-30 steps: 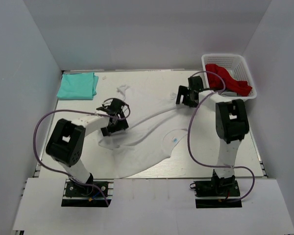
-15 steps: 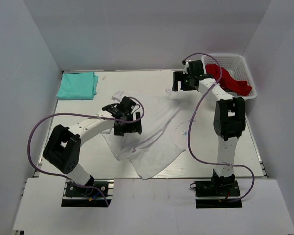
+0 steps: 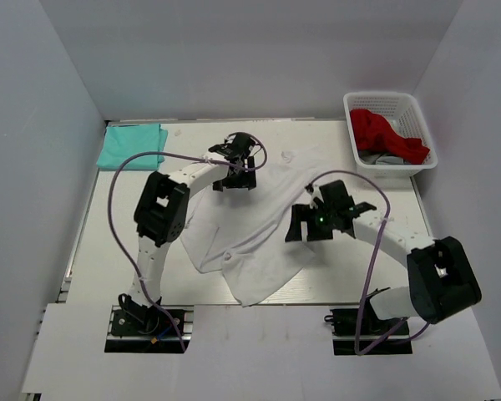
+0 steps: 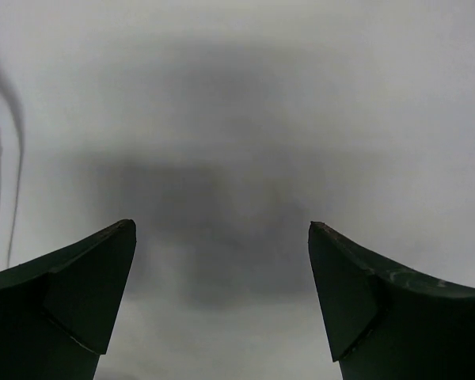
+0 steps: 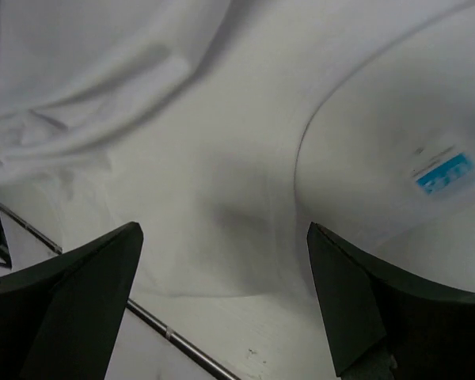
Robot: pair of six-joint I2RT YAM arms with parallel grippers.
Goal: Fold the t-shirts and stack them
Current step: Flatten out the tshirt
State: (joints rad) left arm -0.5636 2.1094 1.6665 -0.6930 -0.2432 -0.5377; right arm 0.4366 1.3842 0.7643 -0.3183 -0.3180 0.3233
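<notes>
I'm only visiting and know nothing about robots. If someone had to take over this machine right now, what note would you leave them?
Hands: the left hand is open and empty, at the far edge of the white t-shirt. The right hand is open and empty, just above that shirt near its blue collar label.
Things: the white t-shirt lies rumpled and unfolded between the arms. The mint-teal t-shirt lies at the far left corner. A basket at the far right holds red cloth.
Done: the mint-teal t-shirt looks folded.
Left: fold the white one and stack the two.
</notes>
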